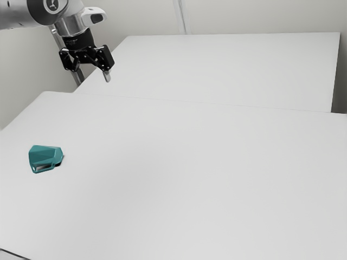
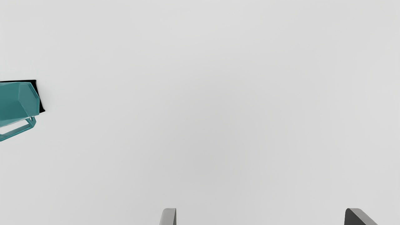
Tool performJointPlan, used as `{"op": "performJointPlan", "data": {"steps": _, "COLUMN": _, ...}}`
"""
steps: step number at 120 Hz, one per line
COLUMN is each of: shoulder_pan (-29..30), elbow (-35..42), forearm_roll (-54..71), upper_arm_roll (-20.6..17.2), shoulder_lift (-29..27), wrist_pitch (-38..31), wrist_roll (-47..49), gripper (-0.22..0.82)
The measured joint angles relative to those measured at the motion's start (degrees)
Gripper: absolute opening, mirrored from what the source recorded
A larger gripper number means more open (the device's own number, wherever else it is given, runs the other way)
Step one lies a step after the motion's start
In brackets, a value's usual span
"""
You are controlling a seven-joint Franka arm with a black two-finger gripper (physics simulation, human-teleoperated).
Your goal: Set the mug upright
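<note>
High over the table's far side, the gripper (image 1: 107, 77) hangs well above and away from the mug. The teal faceted mug (image 1: 45, 157) lies on its side on the white table (image 1: 179, 179), near the exterior view's left edge. In the wrist view the mug (image 2: 15, 101) is partly cut off by the picture's edge, with its looped handle showing beside the body. Wide apart and with nothing between them stand the fingertips of the gripper (image 2: 261, 215), which is open.
Behind the near tabletop is another white surface (image 1: 227, 70), with pale walls around it. A dark thin line (image 1: 13, 253) crosses the near left corner of the exterior view.
</note>
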State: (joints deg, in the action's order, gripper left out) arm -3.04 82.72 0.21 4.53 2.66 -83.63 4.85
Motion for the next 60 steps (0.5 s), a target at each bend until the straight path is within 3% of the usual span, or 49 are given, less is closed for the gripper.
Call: {"op": "performJointPlan", "data": {"steps": 60, "shoulder_pan": 4.1, "elbow": 2.5, "forearm_roll": 0.3, "upper_arm_roll": 0.3, "shoulder_lift": -2.7, "wrist_pitch": 0.7, "wrist_roll": 0.2, "gripper": 0.59}}
